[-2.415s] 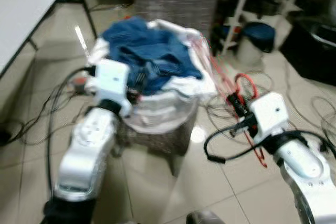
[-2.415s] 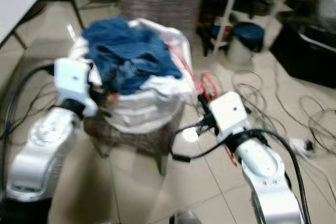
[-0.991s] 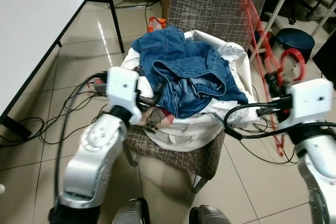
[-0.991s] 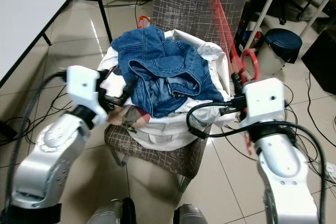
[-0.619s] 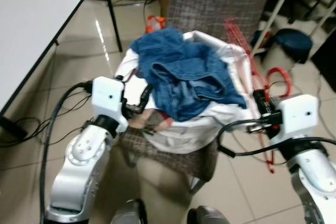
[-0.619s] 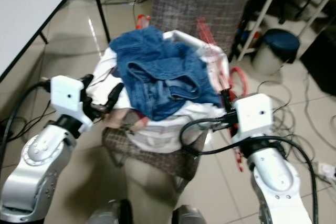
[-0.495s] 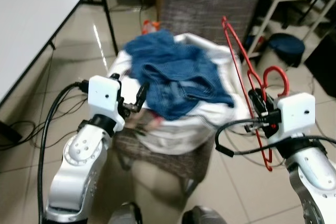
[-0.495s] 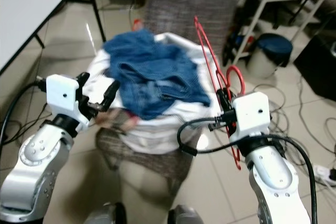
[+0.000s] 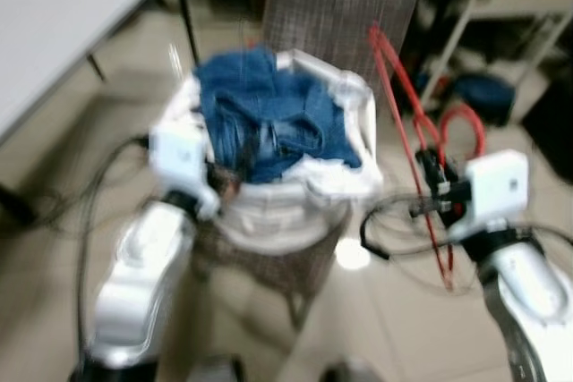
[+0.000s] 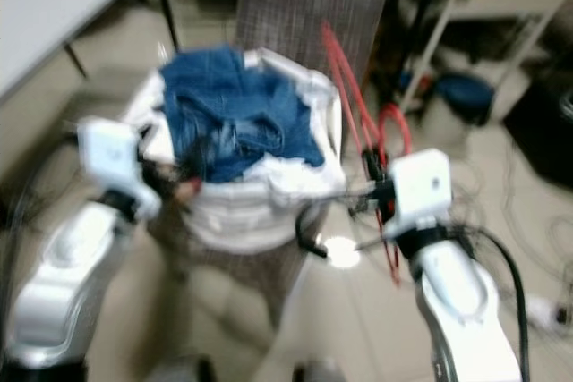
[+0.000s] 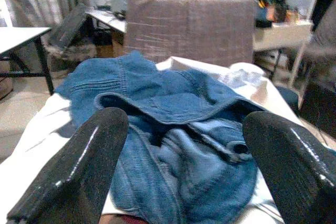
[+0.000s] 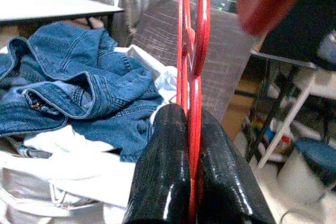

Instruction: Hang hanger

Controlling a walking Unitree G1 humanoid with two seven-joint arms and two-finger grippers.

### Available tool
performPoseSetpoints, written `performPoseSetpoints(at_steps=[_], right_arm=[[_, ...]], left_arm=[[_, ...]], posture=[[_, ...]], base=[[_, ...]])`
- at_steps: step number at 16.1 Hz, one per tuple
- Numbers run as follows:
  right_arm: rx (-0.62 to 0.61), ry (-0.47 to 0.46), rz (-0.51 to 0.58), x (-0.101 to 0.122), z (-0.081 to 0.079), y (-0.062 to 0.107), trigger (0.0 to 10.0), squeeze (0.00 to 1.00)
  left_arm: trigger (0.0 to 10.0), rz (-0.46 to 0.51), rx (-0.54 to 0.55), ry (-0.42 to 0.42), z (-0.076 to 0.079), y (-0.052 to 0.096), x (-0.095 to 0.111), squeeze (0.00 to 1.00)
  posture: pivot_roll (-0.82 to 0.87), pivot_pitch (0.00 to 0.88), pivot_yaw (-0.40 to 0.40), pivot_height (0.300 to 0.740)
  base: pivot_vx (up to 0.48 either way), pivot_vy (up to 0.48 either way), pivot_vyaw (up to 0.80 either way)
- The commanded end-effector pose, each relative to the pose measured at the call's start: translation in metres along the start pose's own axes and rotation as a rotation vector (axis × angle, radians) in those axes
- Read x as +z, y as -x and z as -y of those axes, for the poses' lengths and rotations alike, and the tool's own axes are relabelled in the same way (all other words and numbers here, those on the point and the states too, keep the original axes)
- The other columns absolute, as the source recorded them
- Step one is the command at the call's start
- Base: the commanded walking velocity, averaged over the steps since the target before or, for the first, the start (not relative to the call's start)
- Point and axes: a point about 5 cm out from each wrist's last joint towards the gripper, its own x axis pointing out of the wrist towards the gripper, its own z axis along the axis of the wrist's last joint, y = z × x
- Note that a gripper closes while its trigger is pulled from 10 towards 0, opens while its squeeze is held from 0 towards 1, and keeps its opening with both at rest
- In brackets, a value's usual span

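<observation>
A red wire hanger (image 9: 405,96) stands nearly upright to the right of the chair, its hook (image 9: 463,125) curling toward the right. My right gripper (image 9: 434,187) is shut on its lower part. In the right wrist view the two black fingers (image 12: 168,171) pinch the red wire (image 12: 193,61). My left gripper (image 11: 184,121) is open with nothing between its fingers. It hovers at the left edge of the laundry pile, facing the blue jeans (image 11: 173,129).
A brown chair (image 9: 345,8) carries a heap of white cloth (image 9: 295,212) topped by the jeans (image 9: 269,123). A white table (image 9: 63,6) stands at the left. White shelf legs (image 9: 448,51) and a blue bin (image 9: 482,94) stand behind on the right. Cables lie on the tiled floor (image 9: 385,310).
The whole picture has shifted and blurred, so the camera moved. The right gripper still holds the red hanger beside the chair, and the left gripper stays open by the pile.
</observation>
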Motion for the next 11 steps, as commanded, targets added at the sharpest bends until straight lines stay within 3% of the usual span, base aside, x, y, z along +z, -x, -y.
performPoseSetpoints(at_steps=[1,3,4,6,7,11], right_arm=[[-0.011,-0.008,0.01,0.003,0.002,-0.001,10.0,0.0],[-0.013,0.026,0.013,0.003,0.004,-0.002,10.0,0.0],[-0.012,0.035,0.008,0.003,0.004,-0.002,10.0,0.0],[-0.022,0.035,0.003,0.002,0.006,-0.002,10.0,0.0],[-0.025,0.033,0.002,0.002,0.006,-0.003,10.0,0.0],[0.018,0.037,-0.039,-0.003,0.005,-0.001,10.0,0.0]], left_arm=[[10.0,0.039,0.005,-0.037,-0.005,-0.007,0.009,0.0],[10.0,0.051,0.002,-0.112,-0.004,-0.013,0.012,0.0],[10.0,0.041,0.004,-0.121,-0.003,-0.013,0.011,0.0],[10.0,0.034,-0.009,-0.107,0.003,-0.012,0.01,0.0],[10.0,0.022,-0.009,-0.042,0.005,-0.012,0.008,0.0],[10.0,0.019,0.022,-0.044,0.003,-0.006,0.003,0.0]], posture=[[-0.15,0.078,0.005,0.74],[-0.15,0.077,0.015,0.74],[-0.15,0.077,0.015,0.74],[-0.15,0.08,0.015,0.74],[-0.14,0.082,0.014,0.74],[-0.14,0.087,0.002,0.74]], base=[[0.0,0.48,-0.8],[0.0,0.0,0.0],[0.0,-0.48,0.0],[0.0,-0.48,0.0],[0.0,0.0,0.0],[0.0,0.0,0.0]])
